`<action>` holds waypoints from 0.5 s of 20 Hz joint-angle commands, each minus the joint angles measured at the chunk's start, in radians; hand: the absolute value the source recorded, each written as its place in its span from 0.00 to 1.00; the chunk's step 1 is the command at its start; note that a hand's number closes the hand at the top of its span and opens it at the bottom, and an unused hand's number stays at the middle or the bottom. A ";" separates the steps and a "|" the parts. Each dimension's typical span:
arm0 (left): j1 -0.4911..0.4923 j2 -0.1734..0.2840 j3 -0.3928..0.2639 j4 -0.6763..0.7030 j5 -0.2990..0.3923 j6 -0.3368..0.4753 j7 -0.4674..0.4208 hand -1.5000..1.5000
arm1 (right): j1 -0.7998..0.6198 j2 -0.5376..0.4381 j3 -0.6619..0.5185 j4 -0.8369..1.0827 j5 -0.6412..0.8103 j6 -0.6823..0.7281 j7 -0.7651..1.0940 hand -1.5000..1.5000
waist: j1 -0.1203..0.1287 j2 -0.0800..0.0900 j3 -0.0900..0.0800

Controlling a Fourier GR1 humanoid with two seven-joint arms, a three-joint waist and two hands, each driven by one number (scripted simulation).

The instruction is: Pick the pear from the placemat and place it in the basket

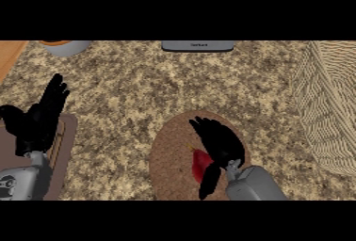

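On the oval brown placemat point(170, 160), the right hand point(221, 143) lies over the pear point(201, 164), fingers extended and thumb down beside it; whether it grips cannot be told. Pear: red, smooth, partly hidden. Basket point(327, 108): pale woven wicker, at right, well apart. Counter point(153, 80): speckled stone. Left hand point(38, 122): open, resting at left.

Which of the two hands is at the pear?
The right hand, over the round placemat, its thumb beside the red pear. The left hand rests open at the left edge.
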 commanded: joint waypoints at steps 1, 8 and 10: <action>-0.018 -0.006 0.005 -0.007 -0.012 0.000 0.007 0.50 | -0.013 0.028 -0.001 0.121 0.040 -0.081 -0.033 0.00 | 0.002 0.005 0.002; -0.027 -0.030 -0.002 0.006 -0.032 0.026 0.008 0.50 | 0.025 -0.005 0.068 0.114 0.032 0.071 -0.100 1.00 | 0.001 0.005 0.002; -0.036 -0.020 0.002 0.037 -0.025 -0.001 -0.010 0.50 | -0.001 -0.002 0.077 0.092 0.058 0.074 -0.104 1.00 | -0.001 0.005 0.002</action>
